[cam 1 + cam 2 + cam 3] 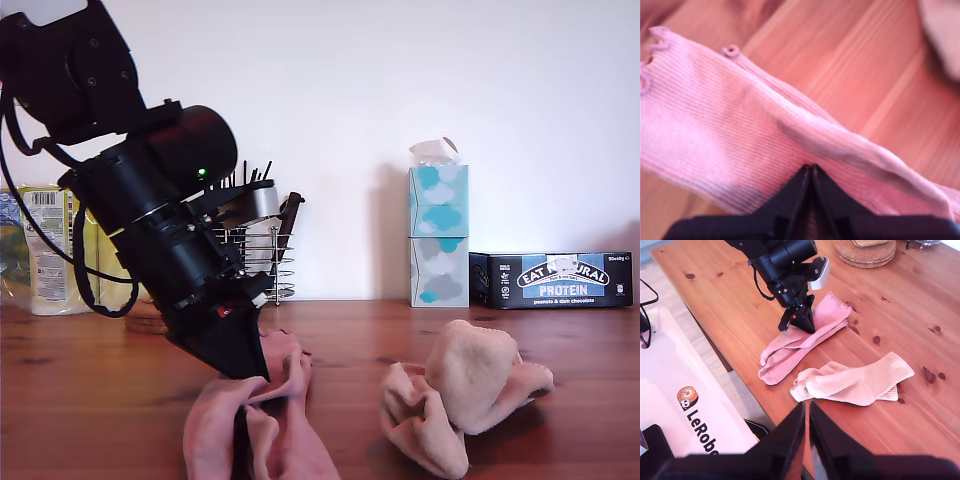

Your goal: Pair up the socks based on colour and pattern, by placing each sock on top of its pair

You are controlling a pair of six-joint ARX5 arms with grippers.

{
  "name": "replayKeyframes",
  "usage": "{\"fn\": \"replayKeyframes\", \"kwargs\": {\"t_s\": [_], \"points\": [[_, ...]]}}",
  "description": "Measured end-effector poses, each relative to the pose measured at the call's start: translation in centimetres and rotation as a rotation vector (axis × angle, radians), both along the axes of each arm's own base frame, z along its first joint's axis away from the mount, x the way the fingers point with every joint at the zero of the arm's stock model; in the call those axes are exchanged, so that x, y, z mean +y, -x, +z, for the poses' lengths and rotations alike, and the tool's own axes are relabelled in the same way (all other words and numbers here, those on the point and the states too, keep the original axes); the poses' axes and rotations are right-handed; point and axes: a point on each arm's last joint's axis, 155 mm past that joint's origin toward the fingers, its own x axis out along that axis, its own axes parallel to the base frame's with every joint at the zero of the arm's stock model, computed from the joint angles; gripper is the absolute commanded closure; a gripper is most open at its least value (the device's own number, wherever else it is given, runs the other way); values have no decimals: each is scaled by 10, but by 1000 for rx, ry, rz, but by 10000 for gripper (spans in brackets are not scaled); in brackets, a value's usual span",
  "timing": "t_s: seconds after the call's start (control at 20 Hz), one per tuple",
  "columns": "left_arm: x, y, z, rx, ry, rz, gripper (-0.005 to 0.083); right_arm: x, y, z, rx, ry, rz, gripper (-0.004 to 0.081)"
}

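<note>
First gripper: my first gripper (252, 372) points down at the dusty-pink ribbed fabric socks (802, 340); in its own wrist view its black jaws meet tip to tip (811, 170) against the pink ribbing — whether any cloth is pinched between them I cannot tell.
Second gripper: my second gripper (806, 412) hangs high above the tabletop's near edge, jaws clenched together with nothing between them.
Pink socks: two lie overlapped on the brown wooden tabletop (890, 305), frilly scalloped cuff (655, 42) away from the toes; in the exterior view they sit at the lower left of centre.
Cream socks: the cream-peach ribbed-cuff socks (855, 382) lie stacked one on the other just beside the pink pair — apart from both grippers, right of the pink ones in the exterior view.
Background: stacked white tissue boxes with teal and grey clouds (438, 235), a dark protein-bar box (552, 280), a wire utensil rack (262, 250), round cork coasters (865, 251).
</note>
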Motion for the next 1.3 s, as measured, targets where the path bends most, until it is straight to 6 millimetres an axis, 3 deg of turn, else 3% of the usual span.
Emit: {"fn": "replayKeyframes", "kwargs": {"t_s": [0.35,0.45,0.55,0.75,0.85,1.0,1.1,1.3], "points": [[7,4,3,48,-35,6,794,8,7,2,25,-37,41,783],[8,4,21,23,-20,11,794,7,3,5,23,-53,10,783],[5,-1,63,-46,48,45,794,6,-5,11,2,-75,-31,783],[14,-7,152,-218,180,117,794,0,-57,53,-212,-177,-217,783],[23,-14,173,-276,208,150,794,-1,-83,61,-308,-223,-291,783],[48,-37,197,-379,262,234,794,-5,-120,45,-403,-230,-379,783],[73,-42,207,-437,285,295,794,-14,-140,29,-429,-230,-442,783],[121,-41,224,-538,323,399,794,-53,-171,1,-429,-194,-560,783]]}}
